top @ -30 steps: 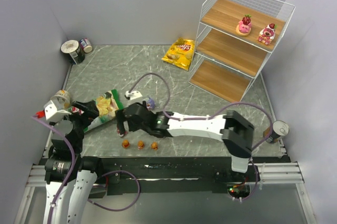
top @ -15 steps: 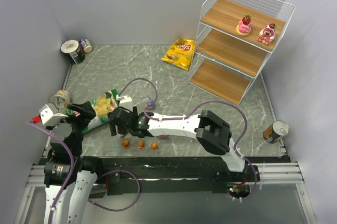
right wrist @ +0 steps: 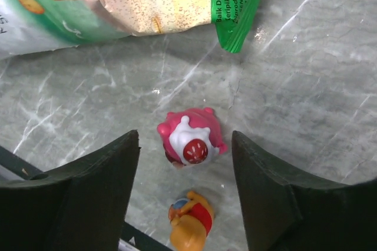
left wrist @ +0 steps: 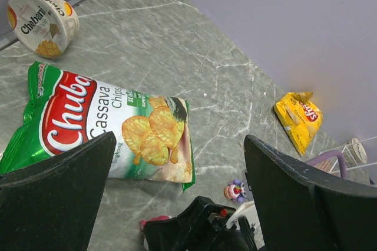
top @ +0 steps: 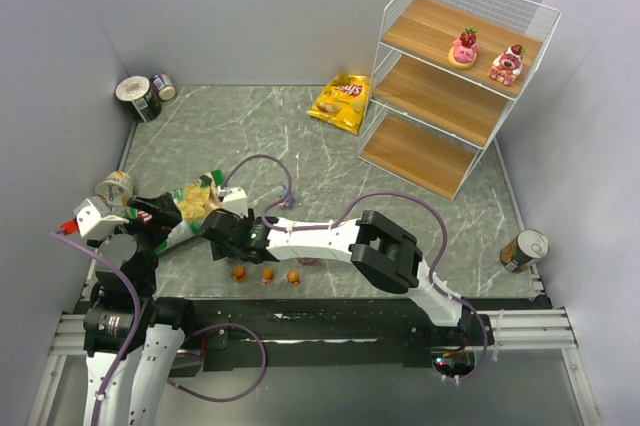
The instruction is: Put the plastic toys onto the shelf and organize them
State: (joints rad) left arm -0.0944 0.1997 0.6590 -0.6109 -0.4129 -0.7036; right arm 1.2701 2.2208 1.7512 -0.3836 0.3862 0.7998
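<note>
- In the right wrist view the right gripper [right wrist: 185, 138] is seen released. Its fingers [right wrist: 76, 198] are spread to either side of a pink toy [right wrist: 191, 144], and bare marble shows between the toy and each finger, so nothing is grasped.
- That view shows an orange toy [right wrist: 189, 227] just behind the pink one, toward the palm. It also shows a corner of the green chip bag [right wrist: 118, 3] just beyond the fingertips.
- From the top camera the pink toy cannot be made out beneath the gripper.
- The top camera shows the shelf [top: 450, 76], well away beyond the right gripper and to its right. A strawberry toy [top: 463, 47] and a second strawberry toy [top: 507, 63] are set on its top board.
- The left gripper [left wrist: 178, 139] is shown spread wide in the left wrist view, with nothing held. The green bag lies ahead of its fingers, and a purple toy [left wrist: 235, 190] is seen just inside its right finger.
</note>
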